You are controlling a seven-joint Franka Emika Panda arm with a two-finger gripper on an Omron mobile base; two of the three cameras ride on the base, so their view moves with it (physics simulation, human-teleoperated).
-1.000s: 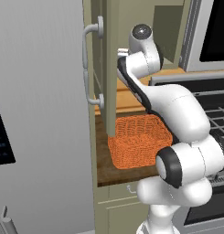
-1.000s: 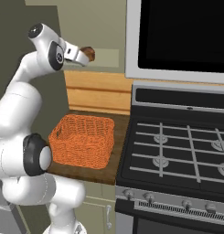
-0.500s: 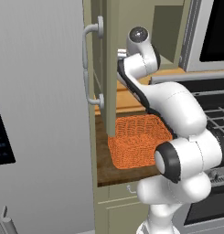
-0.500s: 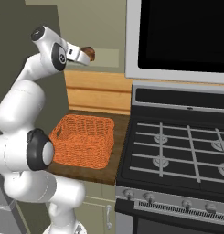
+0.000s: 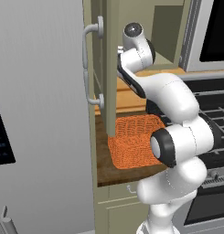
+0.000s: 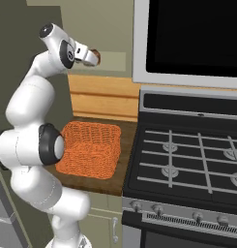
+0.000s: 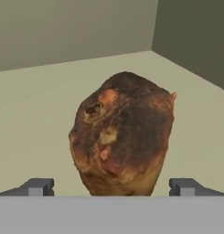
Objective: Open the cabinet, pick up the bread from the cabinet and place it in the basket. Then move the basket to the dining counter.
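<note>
The cabinet door [image 5: 109,77] stands open, edge-on, with its silver handle [image 5: 90,68] facing left. Inside, the brown bread [image 7: 122,137] sits on the cabinet shelf [image 7: 35,114]. My gripper [image 7: 111,187] is open, one fingertip [image 7: 38,186] on each side of the bread's base, not touching it. From the right base view the gripper [image 6: 91,57] reaches into the cabinet at the bread [image 6: 96,51]. The orange basket [image 6: 91,147] stands on the wooden counter below, also seen as the basket [image 5: 134,141] beside the door. The dining counter is out of view.
A gas stove [image 6: 187,160] adjoins the basket's counter [image 6: 122,177] on the right, with a black microwave [image 6: 192,38] above it. A tall grey fridge [image 5: 40,114] stands left of the open door. The cabinet's walls [image 7: 191,41] close in behind the bread.
The arm has shifted only slightly toward the bread; the gripper stays open and the bread and basket have not moved.
</note>
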